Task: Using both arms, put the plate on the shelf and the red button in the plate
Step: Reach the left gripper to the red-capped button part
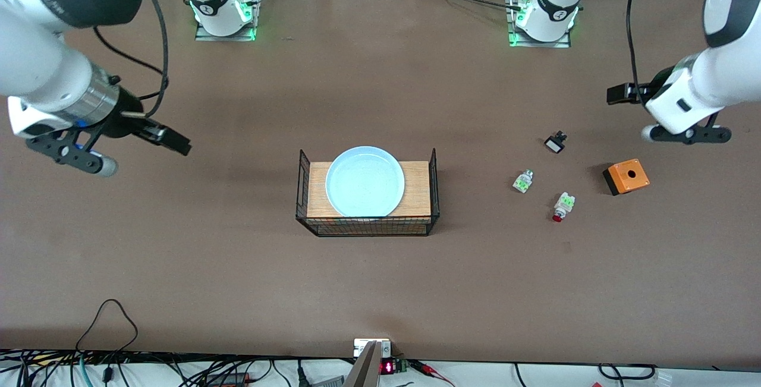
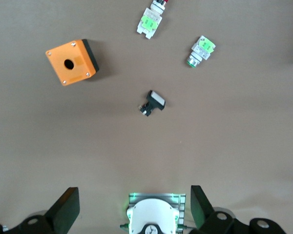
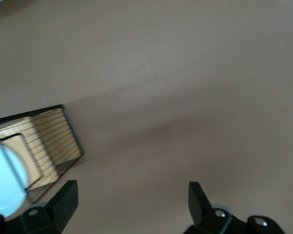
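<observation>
The pale blue plate [image 1: 365,181] lies on a wooden board inside a black wire basket [image 1: 304,191] at the table's middle; its edge also shows in the right wrist view [image 3: 5,181]. The red button [image 1: 562,207] lies on its side toward the left arm's end and also shows in the left wrist view [image 2: 150,20]. My left gripper [image 1: 621,93] [image 2: 133,195] is open and empty, up over bare table near the small parts. My right gripper [image 1: 169,137] [image 3: 132,192] is open and empty over bare table toward the right arm's end.
A white-and-green part without a red cap [image 1: 522,181] [image 2: 201,49], a small black-and-white part [image 1: 555,142] [image 2: 152,103] and an orange box with a hole [image 1: 626,176] [image 2: 72,61] lie around the red button. Cables run along the table's near edge.
</observation>
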You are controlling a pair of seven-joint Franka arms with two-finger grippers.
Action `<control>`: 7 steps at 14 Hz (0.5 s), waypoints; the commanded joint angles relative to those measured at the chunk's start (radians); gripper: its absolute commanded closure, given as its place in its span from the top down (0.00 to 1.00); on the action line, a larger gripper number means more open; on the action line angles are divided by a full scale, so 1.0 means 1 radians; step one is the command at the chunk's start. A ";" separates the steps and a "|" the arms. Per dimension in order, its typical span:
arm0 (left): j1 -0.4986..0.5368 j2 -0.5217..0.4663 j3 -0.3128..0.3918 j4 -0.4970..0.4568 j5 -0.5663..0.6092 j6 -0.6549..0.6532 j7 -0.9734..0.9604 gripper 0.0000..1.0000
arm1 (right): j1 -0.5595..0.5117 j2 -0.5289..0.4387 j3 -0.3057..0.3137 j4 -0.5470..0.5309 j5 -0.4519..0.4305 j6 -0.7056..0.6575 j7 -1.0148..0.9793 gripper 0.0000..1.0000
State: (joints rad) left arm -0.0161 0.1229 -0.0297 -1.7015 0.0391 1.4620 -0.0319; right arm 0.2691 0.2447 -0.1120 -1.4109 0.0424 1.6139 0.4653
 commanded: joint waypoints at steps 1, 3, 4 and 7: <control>-0.010 0.131 -0.001 0.043 -0.011 0.113 0.004 1.00 | -0.082 -0.007 0.015 -0.016 -0.038 -0.008 -0.181 1.00; -0.027 0.194 -0.042 0.030 -0.010 0.229 -0.009 1.00 | -0.166 -0.007 0.017 -0.025 -0.038 0.001 -0.340 1.00; -0.042 0.239 -0.045 0.017 0.001 0.329 0.001 1.00 | -0.203 -0.011 0.017 -0.034 -0.038 0.003 -0.405 1.00; -0.018 0.342 -0.047 0.014 0.065 0.504 0.203 1.00 | -0.255 -0.030 0.015 -0.033 -0.038 -0.023 -0.473 1.00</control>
State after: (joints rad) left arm -0.0544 0.4124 -0.0795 -1.7048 0.0676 1.8991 0.0260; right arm 0.0327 0.2478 -0.1150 -1.4280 0.0131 1.6119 0.0211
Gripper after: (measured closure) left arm 0.000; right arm 0.000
